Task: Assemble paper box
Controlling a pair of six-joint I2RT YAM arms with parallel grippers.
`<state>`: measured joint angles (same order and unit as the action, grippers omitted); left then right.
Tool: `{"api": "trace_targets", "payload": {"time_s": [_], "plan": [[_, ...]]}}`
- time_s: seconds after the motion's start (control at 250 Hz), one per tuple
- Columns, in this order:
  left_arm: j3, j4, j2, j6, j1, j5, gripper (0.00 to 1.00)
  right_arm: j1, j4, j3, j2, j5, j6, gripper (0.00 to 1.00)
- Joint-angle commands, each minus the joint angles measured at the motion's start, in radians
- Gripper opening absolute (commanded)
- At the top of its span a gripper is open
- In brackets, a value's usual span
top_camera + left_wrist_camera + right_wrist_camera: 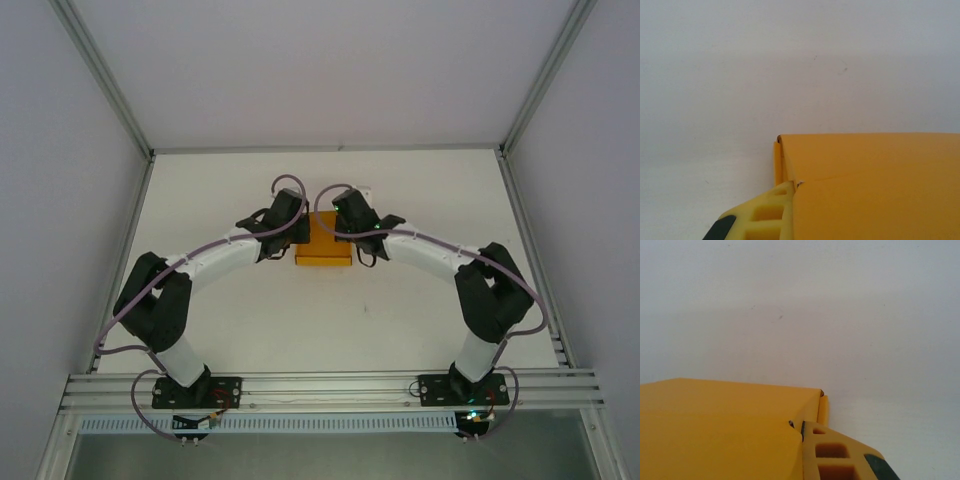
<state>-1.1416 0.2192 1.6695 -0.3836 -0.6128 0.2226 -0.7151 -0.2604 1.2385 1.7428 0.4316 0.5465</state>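
Note:
The paper box (325, 245) is orange-yellow card, partly folded, lying mid-table between my two arms. My left gripper (297, 236) is at its left end and my right gripper (353, 238) at its right end. In the left wrist view the paper box (870, 185) has its lid panel over the near part, and one yellow finger (767, 212) presses on its left side wall; the other finger is hidden under the card. The right wrist view mirrors this: the paper box (720, 430) with one finger (832, 455) against its right wall. Both grippers are shut on the thin card.
The white table (330, 320) is bounded by pale walls with aluminium posts (100, 75) at left and right. The arm bases (195, 388) are bolted to the rail at the near edge. Bare table surface lies behind and in front of the box.

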Motion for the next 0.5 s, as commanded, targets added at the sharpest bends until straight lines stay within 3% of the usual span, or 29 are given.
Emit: {"api": "trace_targets", "payload": {"time_s": [0.0, 0.124, 0.379, 0.495], "plan": [[-0.011, 0.043, 0.017, -0.027, -0.038, -0.087, 0.00, -0.028, -0.030, 0.104, 0.023, -0.067, 0.054, 0.04], [0.023, 0.009, 0.007, -0.030, -0.047, -0.088, 0.00, -0.029, 0.051, 0.029, 0.008, -0.092, 0.028, 0.01], [0.110, -0.004, -0.049, -0.026, -0.049, -0.096, 0.03, -0.036, 0.346, -0.303, -0.085, -0.084, -0.038, 0.00], [0.135, -0.004, -0.079, -0.029, -0.054, -0.109, 0.13, -0.043, 0.418, -0.374, -0.123, -0.100, -0.055, 0.00]]}}
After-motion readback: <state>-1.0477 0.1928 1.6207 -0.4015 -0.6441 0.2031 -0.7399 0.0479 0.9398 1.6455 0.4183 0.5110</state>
